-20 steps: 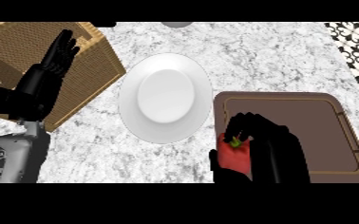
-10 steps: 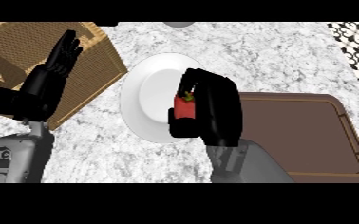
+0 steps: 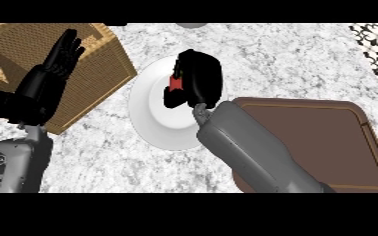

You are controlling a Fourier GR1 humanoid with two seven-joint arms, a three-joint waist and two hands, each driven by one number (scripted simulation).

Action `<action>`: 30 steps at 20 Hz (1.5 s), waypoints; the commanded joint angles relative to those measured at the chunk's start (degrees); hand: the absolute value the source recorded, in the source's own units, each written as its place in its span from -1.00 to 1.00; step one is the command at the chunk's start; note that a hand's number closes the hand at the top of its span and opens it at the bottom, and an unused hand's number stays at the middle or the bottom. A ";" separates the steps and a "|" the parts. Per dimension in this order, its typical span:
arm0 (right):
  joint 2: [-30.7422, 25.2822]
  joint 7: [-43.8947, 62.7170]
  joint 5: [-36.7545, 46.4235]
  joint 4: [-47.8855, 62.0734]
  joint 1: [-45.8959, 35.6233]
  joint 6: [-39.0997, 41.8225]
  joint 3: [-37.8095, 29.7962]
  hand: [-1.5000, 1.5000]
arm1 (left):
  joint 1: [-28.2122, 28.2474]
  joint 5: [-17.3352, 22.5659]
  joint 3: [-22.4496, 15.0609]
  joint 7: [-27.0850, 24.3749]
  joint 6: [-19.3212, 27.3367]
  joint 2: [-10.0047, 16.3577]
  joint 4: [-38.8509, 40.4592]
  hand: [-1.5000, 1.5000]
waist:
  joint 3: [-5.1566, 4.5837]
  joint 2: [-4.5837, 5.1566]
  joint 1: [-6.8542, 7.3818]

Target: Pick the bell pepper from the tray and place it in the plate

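A small red bell pepper [image 3: 176,82] shows only as a sliver inside my right hand [image 3: 198,80], whose fingers and thumb curl round it. That hand hangs over the upper part of the white plate [image 3: 156,122] in the middle of the marble counter. The brown tray [image 3: 325,140] lies at the right, partly covered by my right forearm; its visible surface holds nothing. My left hand [image 3: 59,60] rests open at the left, fingers up, over the wicker basket.
A woven wicker basket [image 3: 88,75] stands at the upper left beside the plate. Black-and-white patterned floor shows at the upper right edge. A grey round thing [image 3: 192,25] peeks in at the top edge.
My right hand has carried the bell pepper from the tray leftward and farther up, over the plate. The left hand has stayed where it was.
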 commanded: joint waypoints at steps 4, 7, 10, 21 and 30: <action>0.07 -3.40 -12.72 17.74 -8.31 -9.29 2.19 1.00 | -2.51 -0.91 -0.87 0.39 0.13 -0.92 1.99 0.00 | 0.01 0.51 1.41; 0.07 -5.58 -16.43 23.26 -9.16 -12.38 1.26 -1.00 | -1.23 -1.88 -2.73 3.20 1.44 -2.10 -2.84 0.00 | 0.05 0.47 2.21; 0.07 -8.38 -22.84 21.51 -6.86 -17.89 5.82 -1.00 | -1.08 0.06 -1.68 0.01 -1.54 -1.24 -0.04 0.00 | 0.03 0.93 3.65; 0.07 -25.07 -35.43 18.99 -7.98 -34.09 0.96 -1.00 | -1.08 -1.57 -1.35 -0.95 -0.38 -1.55 1.47 0.00 | 0.09 0.67 2.13; -0.44 -37.76 -42.92 14.39 -0.26 -33.96 -7.06 -1.00 | 2.40 -0.91 0.40 1.39 -0.20 -0.83 -3.32 0.00 | 0.06 -0.29 -1.34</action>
